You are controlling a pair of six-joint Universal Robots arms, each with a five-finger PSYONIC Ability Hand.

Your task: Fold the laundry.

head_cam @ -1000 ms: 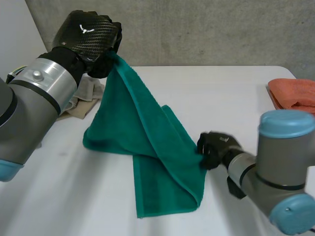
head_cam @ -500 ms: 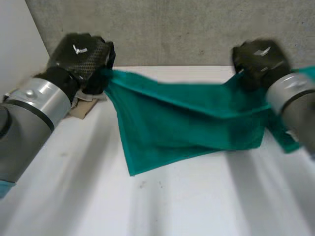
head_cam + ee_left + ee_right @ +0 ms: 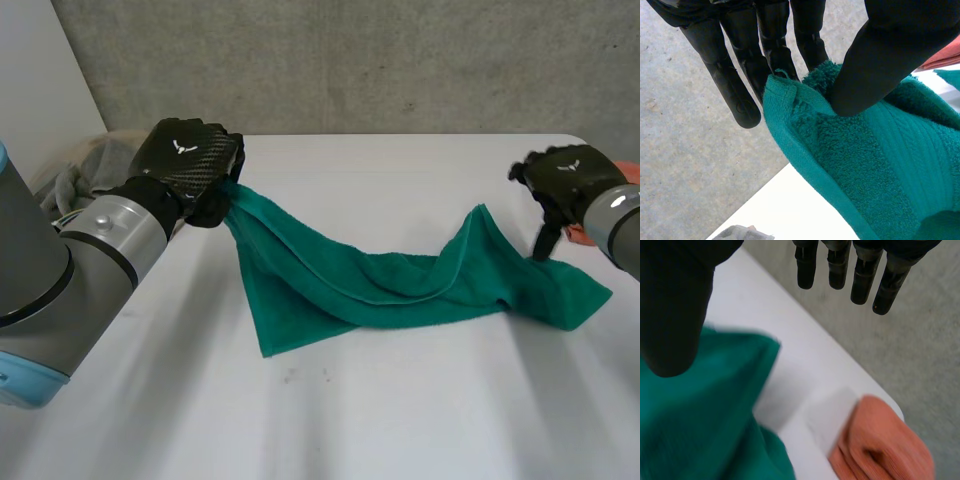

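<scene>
I see teal terry towel (image 3: 400, 290) strung loosely across table (image 3: 400, 420), bunched lengthwise. Left corner lifted off surface, middle rumpled, right end lying flat. Folded orange cloth (image 3: 885, 445) just beyond towel's right end. Grey-beige laundry heap (image 3: 85, 165) at far left.

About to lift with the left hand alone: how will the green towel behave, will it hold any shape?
Probably very floppy: the green towel sags from the left hand and lies in soft ridges on the table. Its thick looped pile looks grippy, so the corner pinch likely won't slip. Lifted by that corner alone, it should hang and drag.
</scene>
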